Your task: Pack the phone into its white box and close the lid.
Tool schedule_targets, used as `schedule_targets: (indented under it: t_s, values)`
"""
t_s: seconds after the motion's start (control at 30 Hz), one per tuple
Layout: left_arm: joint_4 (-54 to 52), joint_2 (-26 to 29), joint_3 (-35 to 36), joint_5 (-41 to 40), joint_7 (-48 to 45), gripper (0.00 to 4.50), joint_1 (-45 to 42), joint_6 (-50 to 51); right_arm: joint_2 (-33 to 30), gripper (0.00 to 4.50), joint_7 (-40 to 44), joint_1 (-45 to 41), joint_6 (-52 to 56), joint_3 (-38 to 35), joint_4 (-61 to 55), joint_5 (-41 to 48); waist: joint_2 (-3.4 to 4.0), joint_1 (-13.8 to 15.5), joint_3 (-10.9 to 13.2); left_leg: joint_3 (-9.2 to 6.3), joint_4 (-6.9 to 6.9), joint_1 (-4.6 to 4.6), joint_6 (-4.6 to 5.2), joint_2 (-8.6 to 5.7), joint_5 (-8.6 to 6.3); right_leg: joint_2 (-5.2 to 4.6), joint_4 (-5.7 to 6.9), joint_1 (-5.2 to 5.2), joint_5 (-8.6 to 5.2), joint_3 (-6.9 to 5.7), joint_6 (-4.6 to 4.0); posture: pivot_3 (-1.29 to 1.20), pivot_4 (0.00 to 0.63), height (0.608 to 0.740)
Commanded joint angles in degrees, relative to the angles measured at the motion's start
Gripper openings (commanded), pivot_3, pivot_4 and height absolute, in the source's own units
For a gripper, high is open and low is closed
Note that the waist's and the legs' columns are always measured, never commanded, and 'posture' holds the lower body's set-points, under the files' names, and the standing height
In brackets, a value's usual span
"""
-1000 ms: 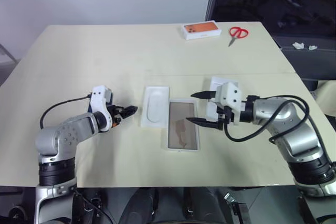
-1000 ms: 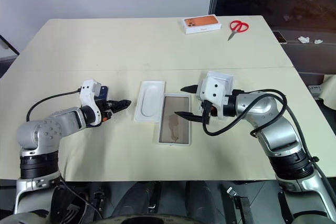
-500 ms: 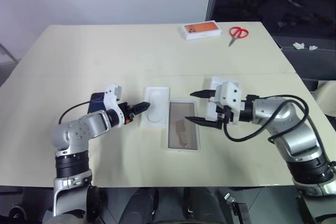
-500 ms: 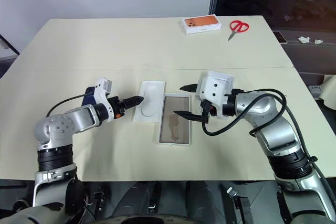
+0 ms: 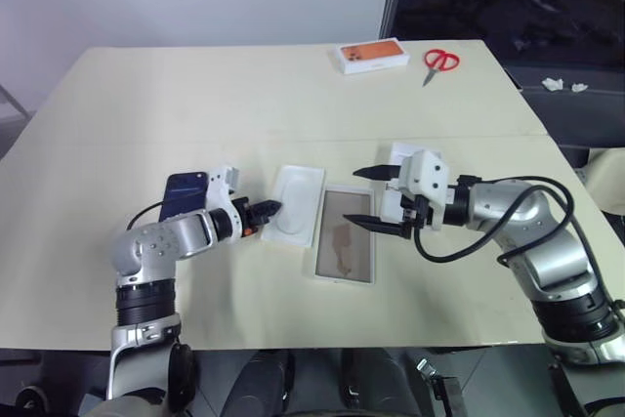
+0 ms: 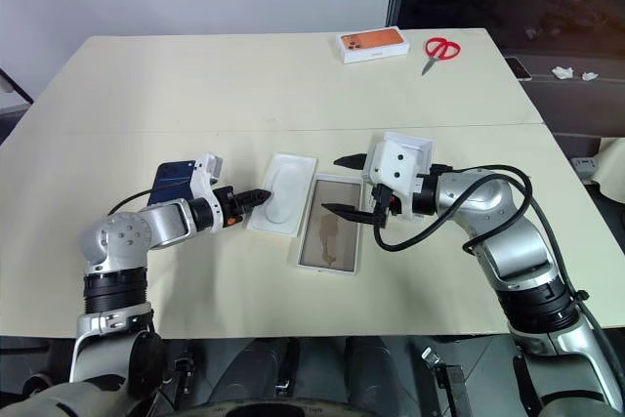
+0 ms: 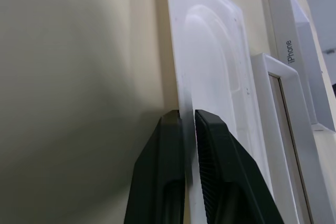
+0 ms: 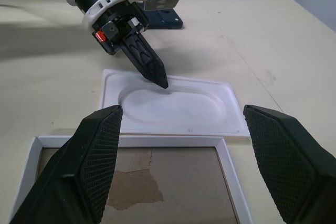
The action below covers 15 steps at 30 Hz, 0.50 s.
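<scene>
The dark blue phone (image 5: 184,192) lies flat on the table behind my left forearm. My left gripper (image 5: 270,209) is shut on the near left edge of the white insert (image 5: 300,204) with the oblong recess; the left wrist view shows both fingers (image 7: 169,145) pinching that thin rim. The white box (image 5: 321,253), with its tan floor showing, lies just right of the insert. My right gripper (image 5: 375,199) hangs open over the box's far right corner, holding nothing. The lid (image 5: 401,155) lies behind the right gripper, partly hidden by it.
An orange-topped white box (image 5: 373,55) and red scissors (image 5: 439,61) lie at the table's far edge. A seam in the tabletop (image 5: 195,141) runs across behind the work area. Bare table surrounds the phone and the near side.
My left gripper has moved right to the insert and shut on its edge, uncovering the phone behind the arm. The insert has turned slightly. The right gripper has not moved.
</scene>
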Motion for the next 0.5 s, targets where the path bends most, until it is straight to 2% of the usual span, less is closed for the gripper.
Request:
schedule_targets:
  t_s: [0.03,0.07,0.5]
  values:
    - [-0.4,0.6,0.9,-0.7,0.0,0.44,0.9,0.7,0.2,3.88,-0.2,-0.9,-0.5,-1.2,-2.1,0.7,0.00,0.0,0.0,0.00,0.00,0.00,0.00,0.00,0.00,0.00,0.00,0.00,0.00,0.00,0.00,0.00,0.150,0.740]
    - [-0.4,0.4,1.1,-0.8,0.2,0.21,0.9,0.7,0.2,3.88,-0.2,-1.0,-0.6,-1.2,-2.0,0.6,0.00,0.0,0.0,0.00,0.00,0.00,0.00,0.00,0.00,0.00,0.00,0.00,0.00,0.00,0.00,0.00,0.150,0.740]
    - [-0.3,0.0,5.0,-3.6,1.6,0.21,2.2,2.0,0.1,3.88,-0.3,-1.0,-0.5,-1.1,-2.3,0.7,0.00,-0.1,0.0,0.00,-0.01,0.01,0.00,0.02,0.00,0.01,0.00,0.00,0.00,0.00,0.00,0.00,0.150,0.740]
